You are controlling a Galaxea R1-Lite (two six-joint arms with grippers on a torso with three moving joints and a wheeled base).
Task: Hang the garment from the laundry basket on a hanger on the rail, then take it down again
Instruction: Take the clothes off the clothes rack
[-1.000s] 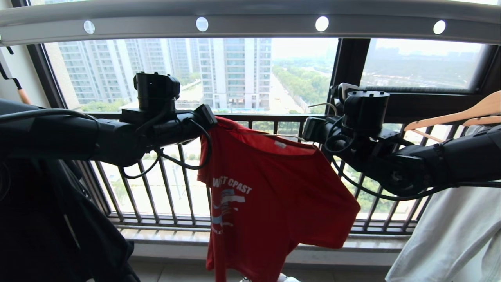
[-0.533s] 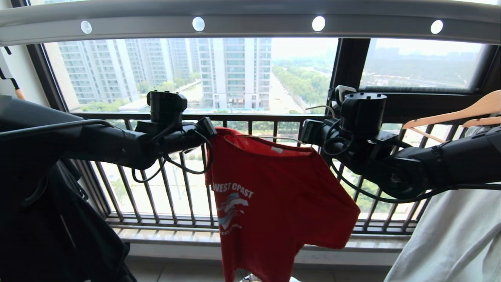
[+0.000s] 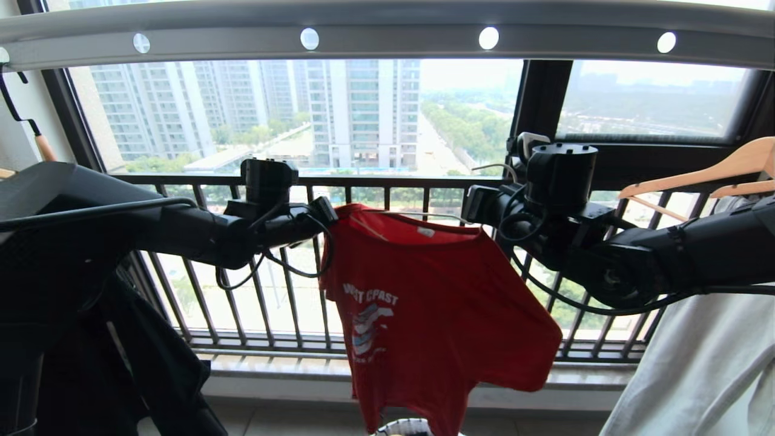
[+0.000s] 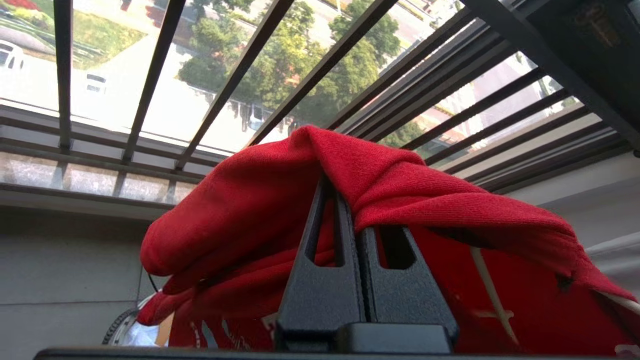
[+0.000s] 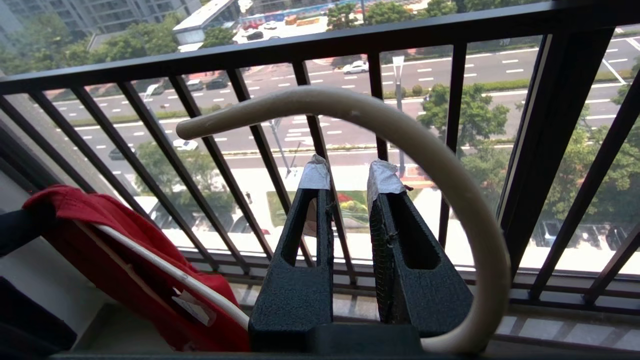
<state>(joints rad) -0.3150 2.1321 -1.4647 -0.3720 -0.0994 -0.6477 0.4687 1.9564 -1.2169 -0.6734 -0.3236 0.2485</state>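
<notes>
Since a second ago, the left gripper [image 3: 332,213] has dropped lower and carried the red T-shirt [image 3: 436,303] down with it in the head view, well below the rail [image 3: 387,36] and above the laundry basket [image 3: 405,427]. From the left wrist, its fingers [image 4: 345,260] are clamped tight on a shoulder fold of cloth. From the right wrist, the right gripper [image 5: 350,175] stands slightly parted, pinching the white hanger [image 5: 425,150] near its base, hook curling beside the tips.

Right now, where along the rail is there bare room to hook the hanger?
The rail is bare across the middle, above the red T-shirt. Crowded ends: a black hook far left, a wooden hanger and white garment right.
</notes>
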